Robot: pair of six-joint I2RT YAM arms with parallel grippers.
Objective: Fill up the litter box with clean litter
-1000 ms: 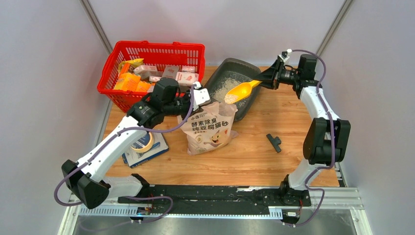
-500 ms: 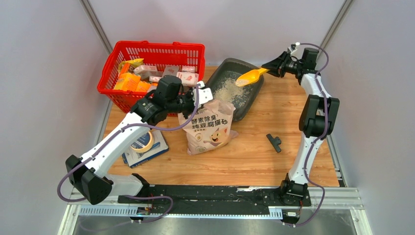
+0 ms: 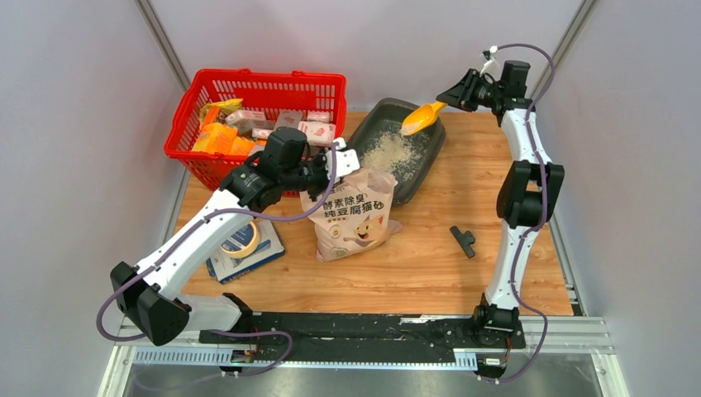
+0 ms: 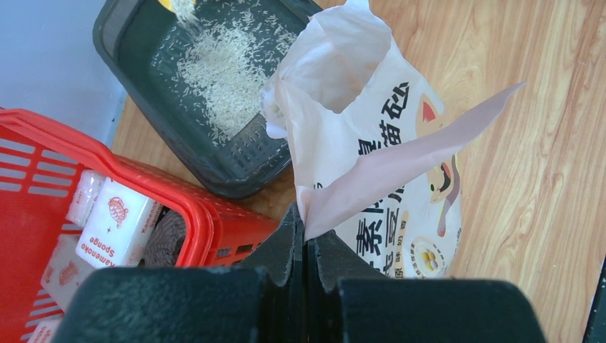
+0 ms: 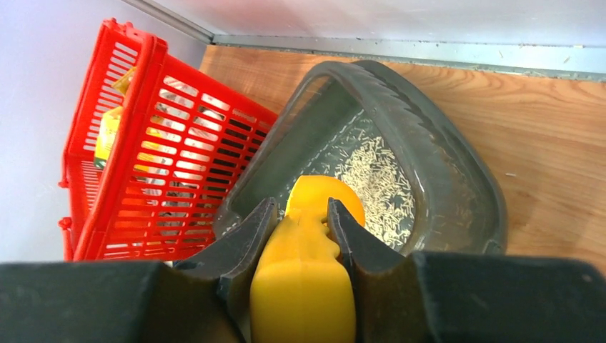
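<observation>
The dark grey litter box [image 3: 426, 161] [image 4: 121, 64] [image 5: 457, 171] lies at the back of the table with pale litter [image 3: 390, 151] [image 4: 221, 78] [image 5: 379, 179] spread on its floor. My right gripper [image 3: 450, 99] [image 5: 304, 214] is shut on the handle of a yellow scoop [image 3: 422, 117] [image 5: 314, 250], tipped bowl-down over the box's far end. Granules fall from the scoop in the left wrist view. My left gripper [image 3: 343, 157] [image 4: 306, 229] is shut on the torn top edge of the pink-beige litter bag [image 3: 351, 215] [image 4: 386, 143], holding its mouth open.
A red mesh basket [image 3: 192, 116] [image 4: 200, 221] [image 5: 128, 128] of packets stands left of the litter box. A tape roll [image 3: 240, 241] lies on a blue book [image 3: 263, 258] at front left. A small black part [image 3: 464, 240] rests on the wood at right.
My right arm has lowered and swung the scoop from the box's near side to its far end and tipped it down. More litter lies in the box. The left arm holds still.
</observation>
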